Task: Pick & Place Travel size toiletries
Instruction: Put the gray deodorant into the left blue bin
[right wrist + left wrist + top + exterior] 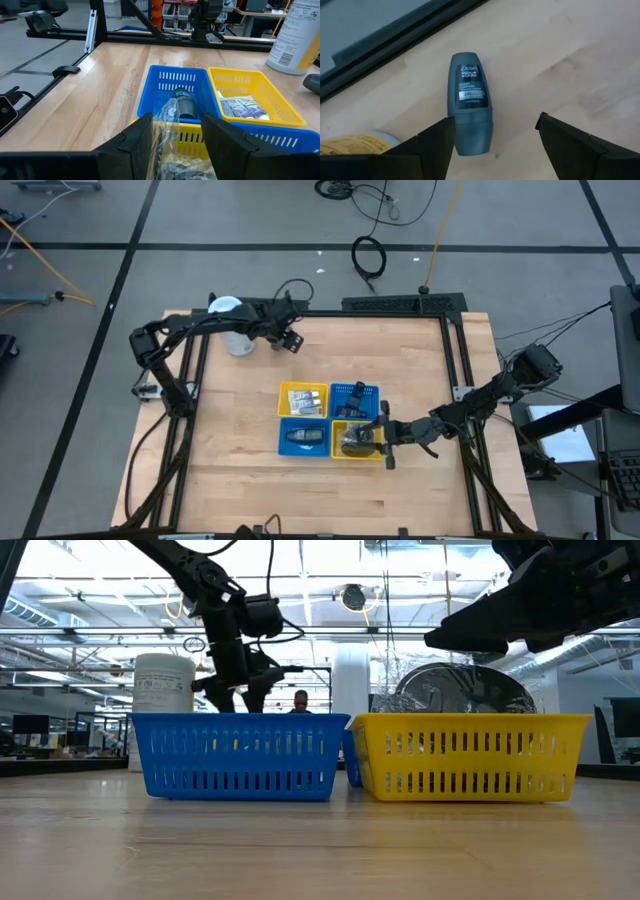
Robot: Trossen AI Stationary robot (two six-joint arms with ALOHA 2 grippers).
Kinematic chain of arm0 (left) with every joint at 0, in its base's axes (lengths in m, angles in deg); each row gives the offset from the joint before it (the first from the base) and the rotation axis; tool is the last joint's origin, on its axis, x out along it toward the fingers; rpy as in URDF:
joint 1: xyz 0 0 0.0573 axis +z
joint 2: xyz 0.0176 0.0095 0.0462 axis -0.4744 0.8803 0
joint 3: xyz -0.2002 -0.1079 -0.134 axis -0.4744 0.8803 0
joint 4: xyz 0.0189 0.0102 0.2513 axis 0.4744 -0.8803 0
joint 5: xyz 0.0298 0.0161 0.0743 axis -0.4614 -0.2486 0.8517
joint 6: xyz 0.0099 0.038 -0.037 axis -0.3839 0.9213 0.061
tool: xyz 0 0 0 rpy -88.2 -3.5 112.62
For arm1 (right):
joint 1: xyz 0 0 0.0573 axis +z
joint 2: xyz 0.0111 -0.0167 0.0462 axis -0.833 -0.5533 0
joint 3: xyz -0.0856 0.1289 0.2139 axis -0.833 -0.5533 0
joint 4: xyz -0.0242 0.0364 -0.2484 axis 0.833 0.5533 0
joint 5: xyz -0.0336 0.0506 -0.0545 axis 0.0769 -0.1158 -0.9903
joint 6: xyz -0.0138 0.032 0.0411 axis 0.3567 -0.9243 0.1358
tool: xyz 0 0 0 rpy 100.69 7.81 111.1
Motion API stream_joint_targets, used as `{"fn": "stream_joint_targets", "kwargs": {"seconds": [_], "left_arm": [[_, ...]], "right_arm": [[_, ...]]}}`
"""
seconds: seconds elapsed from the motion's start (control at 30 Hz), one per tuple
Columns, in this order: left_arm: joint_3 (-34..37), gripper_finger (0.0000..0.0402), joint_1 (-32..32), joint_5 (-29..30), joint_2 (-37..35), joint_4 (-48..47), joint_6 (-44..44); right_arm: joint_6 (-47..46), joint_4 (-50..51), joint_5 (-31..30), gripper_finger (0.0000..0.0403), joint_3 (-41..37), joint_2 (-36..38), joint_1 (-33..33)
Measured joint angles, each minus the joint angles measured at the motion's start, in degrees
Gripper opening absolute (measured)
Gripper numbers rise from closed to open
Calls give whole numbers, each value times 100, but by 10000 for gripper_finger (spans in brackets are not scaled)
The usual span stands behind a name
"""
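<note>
Currently left gripper (492,132) hovering wide open over grey roll-on deodorant bottle (469,102); right gripper (172,132) part open above clear-wrapped dark disc (167,150) at 4 o'clock.

left arm: dark, near-black jointed metal arm (170,340), slim links between rounded joint housings; a thin black cable arcs off its wrist, beside the big white cylindrical canister (232,330)
left gripper: dark two-finger gripper (287,338); flat, matte-black, wedge-shaped fingers (427,150) with straight edges
right arm: matching dark jointed metal arm (480,400); boxy block-shaped housing at its base end, farthest from the canister; black cables trail off that end
right gripper: dark two-finger gripper (381,435); broad, matte-black, angular fingers (135,137)
markings: no lettering, screws or labels can be made out on either arm
</note>
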Motion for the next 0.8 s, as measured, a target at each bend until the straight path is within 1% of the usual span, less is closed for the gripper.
{"fn": "stream_joint_targets", "kwargs": {"seconds": [0.13,0.5,0.7,0.8], "left_arm": [[0,280,209,-203,15,6,-15],[0,274,255,-189,48,32,145],[-2,275,168,-123,442,157,215],[0,274,159,69,683,132,242]], "right_arm": [[1,2,-1,160,0,0,0],[1,17,-1,160,0,0,0],[1,11,-1,160,0,0,2],[1,40,-1,160,2,0,2]]}}
